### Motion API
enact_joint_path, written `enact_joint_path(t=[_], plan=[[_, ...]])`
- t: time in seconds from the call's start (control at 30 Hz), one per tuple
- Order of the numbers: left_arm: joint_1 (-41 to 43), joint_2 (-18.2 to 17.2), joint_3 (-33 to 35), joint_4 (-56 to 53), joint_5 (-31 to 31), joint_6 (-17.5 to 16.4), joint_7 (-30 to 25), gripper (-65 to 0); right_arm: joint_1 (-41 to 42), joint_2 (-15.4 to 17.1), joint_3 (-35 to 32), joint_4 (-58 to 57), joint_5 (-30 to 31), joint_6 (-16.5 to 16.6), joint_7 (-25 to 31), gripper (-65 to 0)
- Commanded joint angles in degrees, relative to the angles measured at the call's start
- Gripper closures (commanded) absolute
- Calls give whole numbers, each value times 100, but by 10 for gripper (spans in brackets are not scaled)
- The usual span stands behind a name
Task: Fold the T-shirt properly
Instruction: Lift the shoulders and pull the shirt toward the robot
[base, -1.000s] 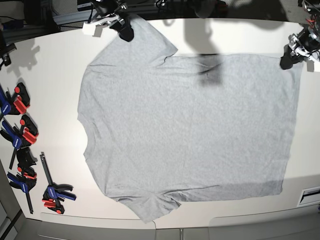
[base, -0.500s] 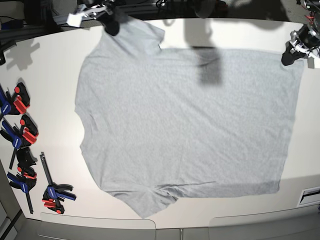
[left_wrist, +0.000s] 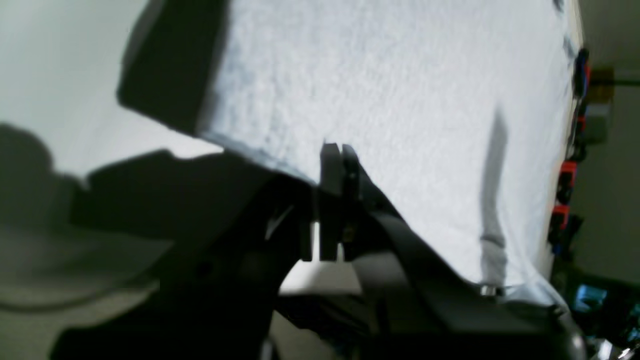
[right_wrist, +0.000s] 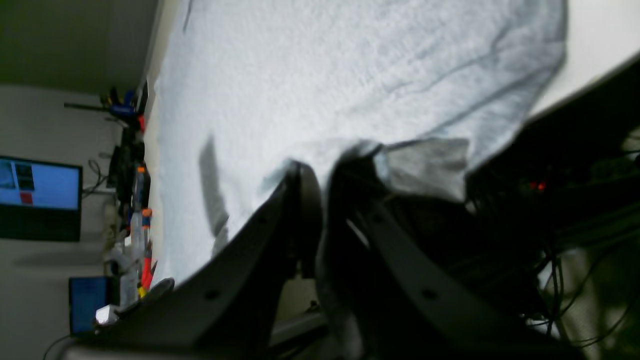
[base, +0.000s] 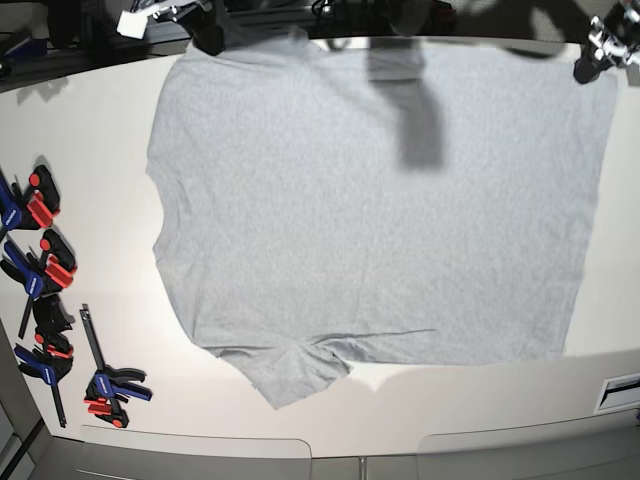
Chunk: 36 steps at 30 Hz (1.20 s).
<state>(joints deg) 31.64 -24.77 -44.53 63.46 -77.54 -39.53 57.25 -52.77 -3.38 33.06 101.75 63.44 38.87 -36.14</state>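
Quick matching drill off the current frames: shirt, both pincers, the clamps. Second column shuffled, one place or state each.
Column 1:
1. T-shirt
2. left pincer
3. right pincer
4. clamps

Column 2:
A. shut on the shirt's far corner, on the base view's right
B. lying in a row along the table's edge, on the base view's left
C. far edge lifted off the table, plain grey side up
D. shut on the shirt's far edge by the sleeve, on the base view's left

Pairs: 1-C, 2-A, 3-D, 4-B
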Motion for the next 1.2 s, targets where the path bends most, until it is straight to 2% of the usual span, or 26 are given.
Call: enact_joint_path(t=[0.0,0.2,0.4,0.67,0.77,1.0,1.1,1.17], plan=[[144,-90,-122,90,-144,-47,4,0,-98,20,61,111,155,113,87,0],[734,199,-422,916,-247,-47,26,0,-358,20,284,295,455,113,68,0],[1139,487,-505,1847,-240,-47,20,0,-457,20,737,732,472,113,-55,0],[1294,651,-612,2387,131,-47,-173,0,-455,20,1246,1320,472,113,-457,0],[1292,651,-710,2398,164,-47,-179,0,-452,20,1246,1388,470,113,-629,0],[1045,654,-715,2398,326,-47,-177,0,-223,31,1228,1388,450,113,-577,0],[697,651,-588,2396,588,-47,-160,0,181,186,992,1388,144,113,-682,0],[448,647,-470,2396,850,136,-205,0,435,367,623,1386,-234,113,-651,0]])
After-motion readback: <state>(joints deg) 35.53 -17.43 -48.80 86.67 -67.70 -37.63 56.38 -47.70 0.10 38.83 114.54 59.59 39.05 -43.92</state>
